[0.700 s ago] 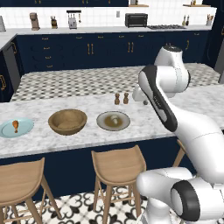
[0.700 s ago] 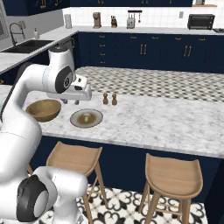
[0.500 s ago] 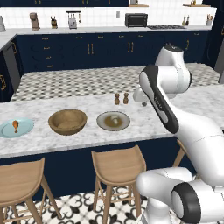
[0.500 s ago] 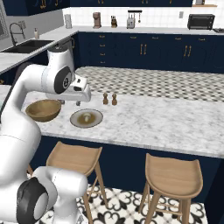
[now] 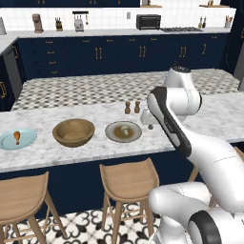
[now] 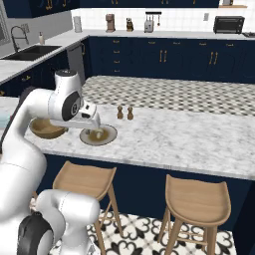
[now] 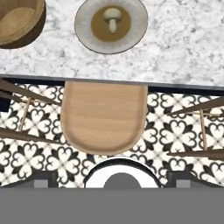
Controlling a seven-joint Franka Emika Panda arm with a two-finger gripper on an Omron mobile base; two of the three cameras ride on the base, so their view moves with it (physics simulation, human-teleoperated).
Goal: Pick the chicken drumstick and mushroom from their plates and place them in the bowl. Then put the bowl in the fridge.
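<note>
Over the marble tabletop (image 5: 95, 148), pretty much nothing but my arm has changed in the last moment. My arm has come lower but no thing has moved, so the task is basically still at step one. Out past the tabletop's front edge there's a wooden stool (image 7: 104, 116) right under my hand, so I'm hanging short of the food, not above it. The wooden bowl (image 5: 73, 132) sits empty between the two plates, near both. The grey-rimmed plate (image 5: 110, 134) is just in from the front edge, and the light blue plate (image 5: 29, 139) is way off at the far left end. The salt and pepper shakers (image 5: 132, 107) stand just behind the grey plate, the only clutter, so there's loads of bare marble to come down over. The chicken drumstick (image 5: 16, 137) lies on the blue plate and the mushroom (image 7: 112, 19) lies mid grey plate. My fingers (image 7: 43, 179) are spread wide, holding nothing. I reckon the mushroom goes first, it's closest.
</note>
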